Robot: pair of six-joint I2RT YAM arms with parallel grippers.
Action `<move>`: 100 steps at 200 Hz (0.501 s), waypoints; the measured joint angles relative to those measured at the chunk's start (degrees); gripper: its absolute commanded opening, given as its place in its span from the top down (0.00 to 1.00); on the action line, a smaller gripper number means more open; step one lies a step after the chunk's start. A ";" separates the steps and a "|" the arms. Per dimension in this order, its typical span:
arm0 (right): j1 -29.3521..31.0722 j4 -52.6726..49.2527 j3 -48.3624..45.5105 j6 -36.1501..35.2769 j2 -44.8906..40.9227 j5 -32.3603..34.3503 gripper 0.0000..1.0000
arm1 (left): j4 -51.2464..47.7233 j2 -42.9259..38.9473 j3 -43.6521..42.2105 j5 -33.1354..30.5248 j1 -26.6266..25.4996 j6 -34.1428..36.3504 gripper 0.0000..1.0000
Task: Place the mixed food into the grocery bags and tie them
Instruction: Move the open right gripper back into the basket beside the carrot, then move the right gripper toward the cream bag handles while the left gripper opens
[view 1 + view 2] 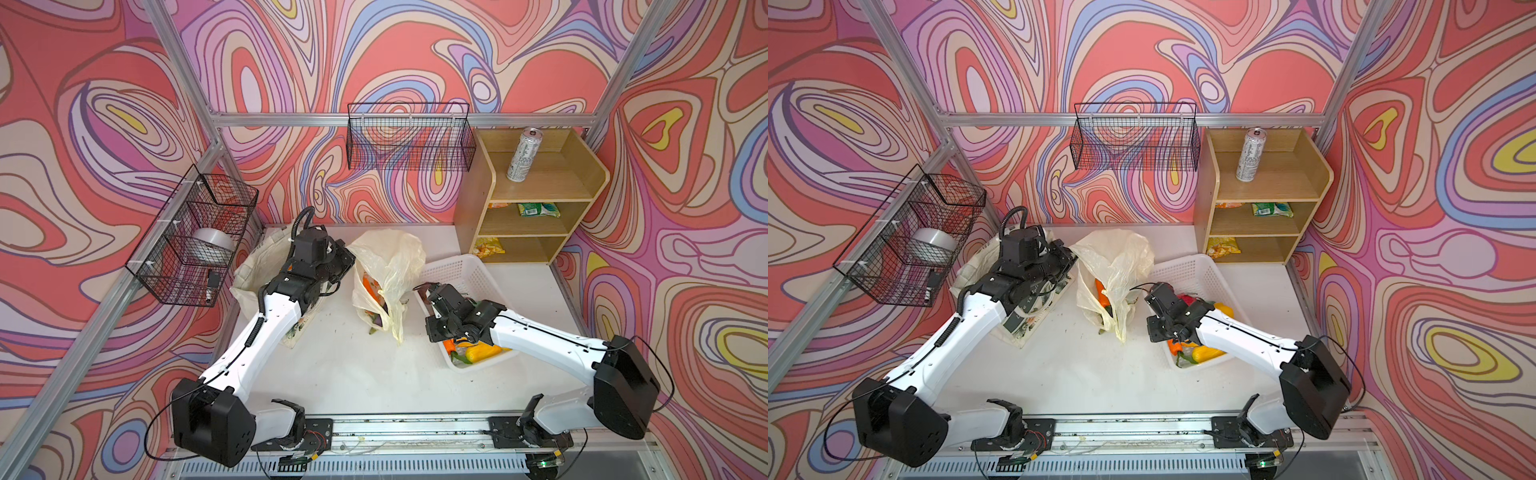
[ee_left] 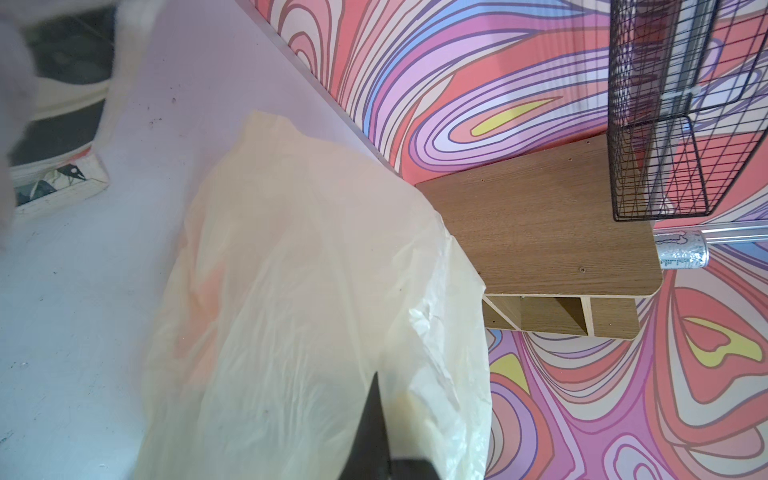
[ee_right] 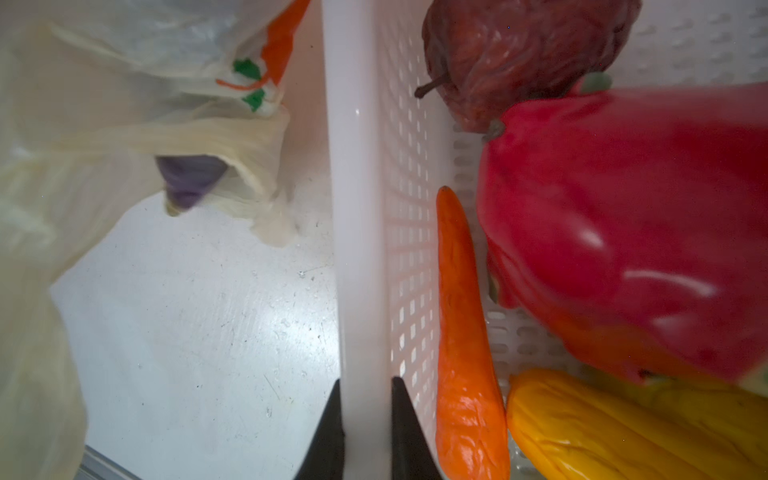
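Observation:
The pale-yellow plastic bag [image 1: 390, 266] [image 2: 311, 291] stands upright mid-table with an orange toy carrot [image 1: 370, 286] and a purple piece [image 3: 189, 178] inside. My left gripper [image 1: 347, 259] [image 2: 374, 415] is shut at the bag's upper edge, film against its fingers. The canvas tote [image 1: 257, 266] lies under the left arm. My right gripper [image 1: 436, 332] [image 3: 365, 380] is shut on the left rim of the white basket [image 1: 457, 270], which holds a carrot [image 3: 461, 311], red pepper [image 3: 623, 228], dark apple [image 3: 519, 54] and yellow corn [image 3: 623, 424]. The silver can [image 1: 524, 154] stands on the shelf top.
The wooden shelf [image 1: 469, 199] at the back right holds a green packet [image 1: 538, 209] and a yellow-orange packet [image 1: 488, 247]. Black wire baskets hang on the back wall [image 1: 409, 137] and left wall [image 1: 191, 237], the left one with a tape roll.

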 measured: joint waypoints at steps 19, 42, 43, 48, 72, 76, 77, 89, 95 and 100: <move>-3.06 -1.27 -0.31 1.53 -0.68 -1.44 0.39 | 0.24 0.02 0.00 0.26 0.00 -0.09 1.00; -4.72 -3.78 0.52 2.38 -0.96 -3.96 0.34 | 0.55 0.15 0.00 0.42 0.00 -0.11 1.00; -4.72 -3.93 0.68 2.40 -1.01 -4.13 0.34 | 0.55 0.15 0.00 0.42 0.00 -0.11 1.00; -4.70 -4.37 1.14 2.43 -1.20 -4.81 0.33 | 0.55 0.22 0.00 0.42 0.00 -0.11 1.00; -4.55 -5.90 4.24 2.29 -3.72 -7.52 0.37 | 1.36 0.79 -0.31 0.66 0.00 -0.46 1.00; -4.55 -5.99 4.76 2.19 -4.39 -7.98 0.37 | 1.40 0.92 -0.39 0.68 0.00 -0.48 1.00; -4.55 -5.99 4.85 2.16 -4.52 -8.04 0.37 | 1.40 0.94 -0.39 0.68 0.00 -0.50 1.00; -4.55 -5.99 6.16 1.73 -6.54 -9.33 0.39 | 1.46 1.27 -0.70 0.79 0.00 -0.50 1.00; -4.52 -6.05 6.75 1.40 -7.43 -10.05 0.41 | 1.46 1.42 -0.87 0.83 0.00 -0.50 1.00; -4.52 -6.05 7.17 1.20 -7.98 -10.60 0.41 | 1.49 1.53 -0.98 0.83 0.00 -0.50 1.00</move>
